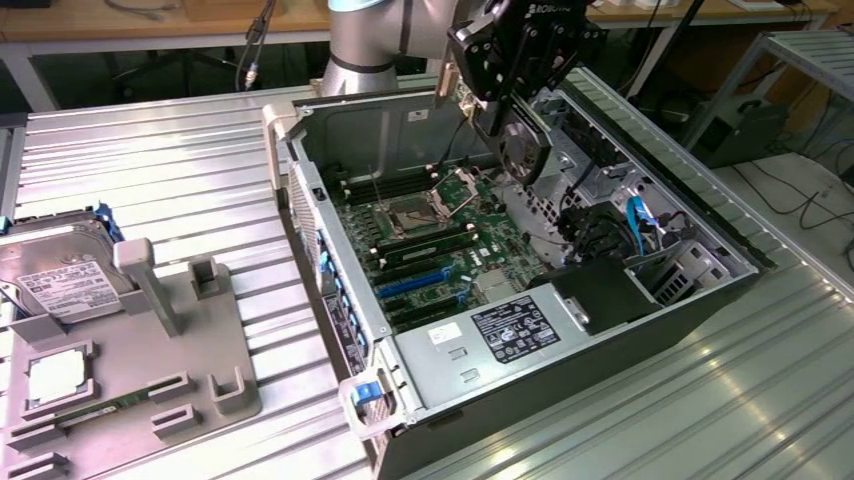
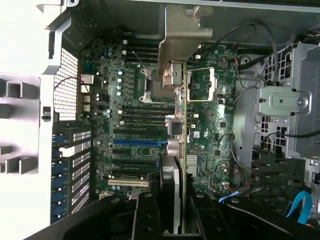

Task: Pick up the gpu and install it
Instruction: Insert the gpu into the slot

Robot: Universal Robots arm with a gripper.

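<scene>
My gripper (image 1: 502,112) hangs over the open computer case (image 1: 310,215), shut on the gpu (image 1: 526,150). The gpu is a dark card with a round black fan, held on edge above the motherboard (image 1: 427,240), clear of it. In the wrist view the gpu (image 2: 183,125) runs edge-on away from my gripper (image 2: 174,202), with its silver bracket (image 2: 177,40) at the far end and the fan housing close to the black fingers (image 2: 146,215). Beneath it on the motherboard (image 2: 215,115) lie a blue expansion slot (image 2: 137,141) and the black slots beside it.
At the exterior view's left, a grey fixture tray (image 1: 200,350) holds a silver hard drive (image 1: 54,270) and a green memory stick (image 1: 114,403). Inside the case are a labelled power supply (image 1: 514,330), drive cages (image 1: 674,270) and blue cables (image 1: 638,220). The case stands on a ribbed metal table (image 1: 174,170).
</scene>
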